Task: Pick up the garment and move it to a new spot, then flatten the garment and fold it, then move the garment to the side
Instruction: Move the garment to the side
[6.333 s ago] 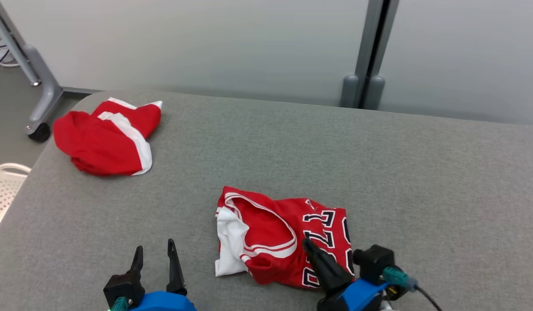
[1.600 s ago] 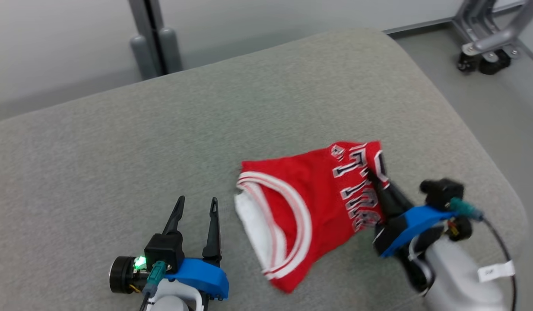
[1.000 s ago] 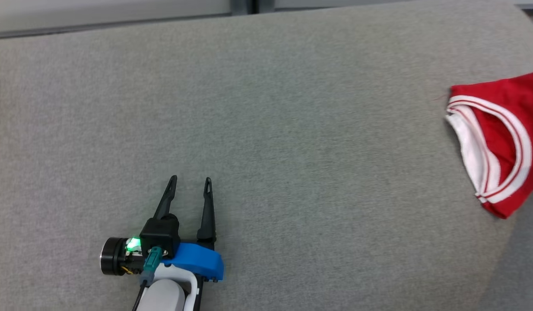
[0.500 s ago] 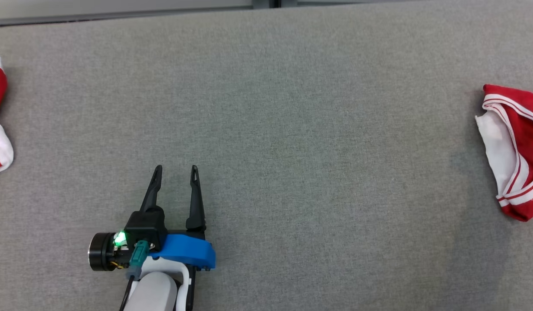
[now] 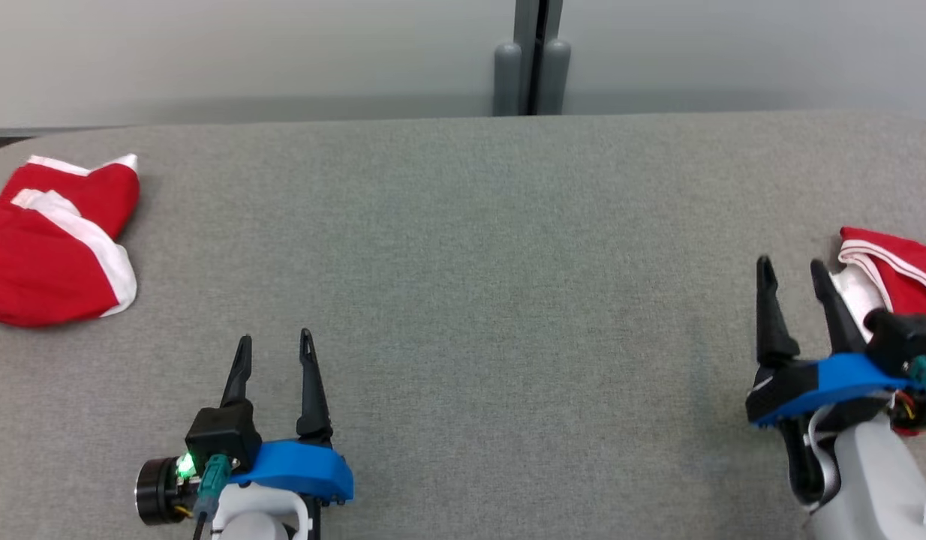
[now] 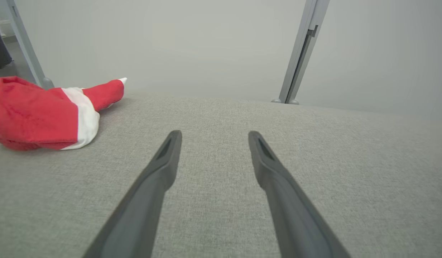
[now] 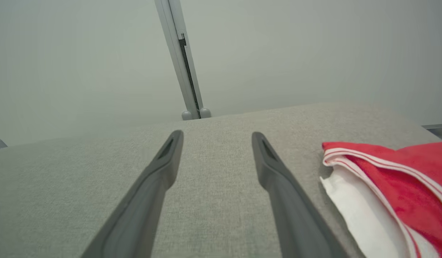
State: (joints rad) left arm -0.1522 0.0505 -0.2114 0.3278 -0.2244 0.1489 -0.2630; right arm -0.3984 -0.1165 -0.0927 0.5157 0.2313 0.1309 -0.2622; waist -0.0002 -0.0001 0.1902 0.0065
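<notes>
The garment (image 5: 898, 262), a red jersey with white-and-red striped trim and a white inner layer showing at its open edge, lies bunched on the grey tabletop (image 5: 463, 240), far to the right of the grey post (image 5: 533, 60) and nearer the robot than it; the head view's edge cuts off part of it. Just on its post-ward side is the right gripper (image 5: 790, 262), its jaws spread with nothing between them, the two dark fingers pointing away from the robot toward the wall behind the post and leaning slightly to the post's side. The right wrist view shows the nearer finger just beside the white cloth; whether it touches cannot be told. The pale right forearm rises from below, with a blue bracket at the wrist. On the other side of the post, and about as near the robot, the left gripper (image 5: 275, 337) is held low over bare tabletop, jaws likewise spread and empty, fingers pointing toward the wall. Further left of the post lies a second red-and-white cloth (image 5: 50, 247), crumpled, well apart from both grippers.
</notes>
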